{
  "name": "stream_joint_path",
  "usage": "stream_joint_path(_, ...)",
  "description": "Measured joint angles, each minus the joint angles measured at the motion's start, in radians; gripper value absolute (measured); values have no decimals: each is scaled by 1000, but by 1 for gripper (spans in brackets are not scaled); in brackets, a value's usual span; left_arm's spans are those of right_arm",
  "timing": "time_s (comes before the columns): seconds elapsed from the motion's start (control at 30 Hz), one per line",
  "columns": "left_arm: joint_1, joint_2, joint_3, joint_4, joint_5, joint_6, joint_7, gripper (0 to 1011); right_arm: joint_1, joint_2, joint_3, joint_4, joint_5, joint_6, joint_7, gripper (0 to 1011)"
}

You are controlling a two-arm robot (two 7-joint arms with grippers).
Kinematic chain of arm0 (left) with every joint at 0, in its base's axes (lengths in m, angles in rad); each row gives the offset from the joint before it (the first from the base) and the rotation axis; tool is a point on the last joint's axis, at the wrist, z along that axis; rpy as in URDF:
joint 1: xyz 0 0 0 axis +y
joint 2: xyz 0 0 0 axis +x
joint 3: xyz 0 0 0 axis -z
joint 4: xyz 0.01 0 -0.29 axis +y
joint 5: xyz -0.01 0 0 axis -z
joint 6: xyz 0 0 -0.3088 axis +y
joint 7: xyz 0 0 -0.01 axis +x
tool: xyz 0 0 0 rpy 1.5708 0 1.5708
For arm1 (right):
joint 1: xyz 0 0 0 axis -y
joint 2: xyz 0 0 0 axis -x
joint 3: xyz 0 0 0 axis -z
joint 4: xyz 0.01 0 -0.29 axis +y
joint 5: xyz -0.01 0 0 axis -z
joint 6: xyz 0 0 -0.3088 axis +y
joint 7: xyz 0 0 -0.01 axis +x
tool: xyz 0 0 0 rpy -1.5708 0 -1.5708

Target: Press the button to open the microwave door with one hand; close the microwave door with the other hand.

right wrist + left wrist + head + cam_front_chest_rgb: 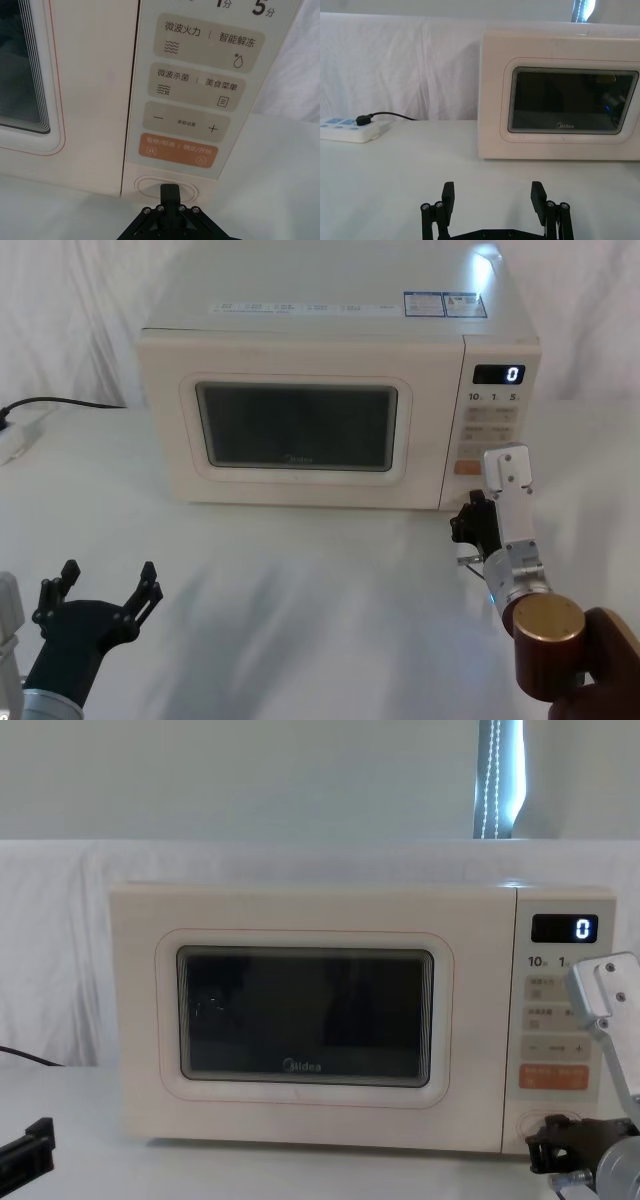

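The microwave [330,390] sits on the surface [300,600] before me, my right end effector [470,523] by its button [166,188].

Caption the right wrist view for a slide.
Right gripper, fingers together, poised at the microwave's door-release button below the orange key; door shut.

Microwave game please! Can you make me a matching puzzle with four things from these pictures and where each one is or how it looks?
Things:
1. microwave door
2. right gripper
3. left gripper
4. power strip

States:
A. open, low over the table, back from the microwave
B. far left on the table, black plug in it
C. shut
D. tip right at the door button

Pairs: 1-C, 2-D, 3-A, 4-B
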Motion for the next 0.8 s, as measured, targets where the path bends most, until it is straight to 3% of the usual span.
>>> stream_joint_path(0.8, 0, 0, 0, 0, 0, 0, 0, 1001, 14, -1, 8, 14, -27, 15, -7, 0)
